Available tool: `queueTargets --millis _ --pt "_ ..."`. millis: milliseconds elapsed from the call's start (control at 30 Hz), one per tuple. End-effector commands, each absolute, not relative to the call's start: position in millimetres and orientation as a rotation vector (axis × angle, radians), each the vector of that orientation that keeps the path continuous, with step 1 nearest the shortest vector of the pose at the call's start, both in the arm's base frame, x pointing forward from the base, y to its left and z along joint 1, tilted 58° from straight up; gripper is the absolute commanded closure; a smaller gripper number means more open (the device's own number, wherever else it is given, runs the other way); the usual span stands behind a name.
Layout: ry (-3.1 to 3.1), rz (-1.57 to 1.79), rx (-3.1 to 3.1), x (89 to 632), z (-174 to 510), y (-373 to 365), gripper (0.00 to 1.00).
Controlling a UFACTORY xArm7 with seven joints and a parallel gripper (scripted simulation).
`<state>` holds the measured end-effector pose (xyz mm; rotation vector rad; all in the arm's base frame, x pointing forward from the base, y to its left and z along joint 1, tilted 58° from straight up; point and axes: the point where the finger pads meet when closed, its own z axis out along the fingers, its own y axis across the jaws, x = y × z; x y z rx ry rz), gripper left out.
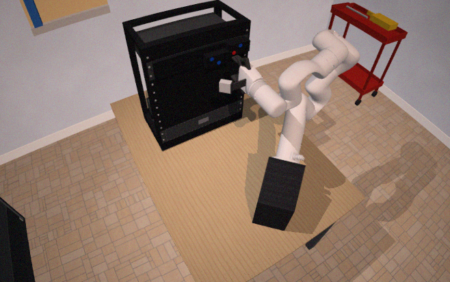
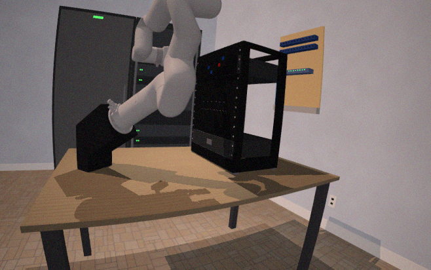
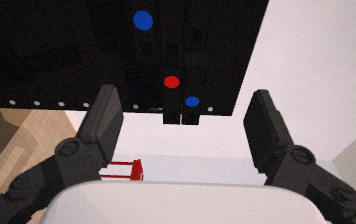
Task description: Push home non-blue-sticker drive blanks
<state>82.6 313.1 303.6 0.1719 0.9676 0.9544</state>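
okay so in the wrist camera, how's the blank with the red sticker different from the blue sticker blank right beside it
Sticker colour: the red-sticker blank carries a red dot, the blue-sticker blank beside it a blue one. Dot position: the red dot sits higher in the wrist picture than the blue one. Place: the red-sticker blank is on the left, while the blue-sticker blank is on the right, nearer the midline of the open claw. Both are black and stick out past the chassis edge.
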Motion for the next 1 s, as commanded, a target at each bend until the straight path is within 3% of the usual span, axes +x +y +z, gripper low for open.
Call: queueTargets --millis 0,967 --pt "0.981 0.961 0.172 73.9 318.0 304.0 0.0" --pt "0.981 0.961 0.172 72.6 320.7 301.8 0.0"
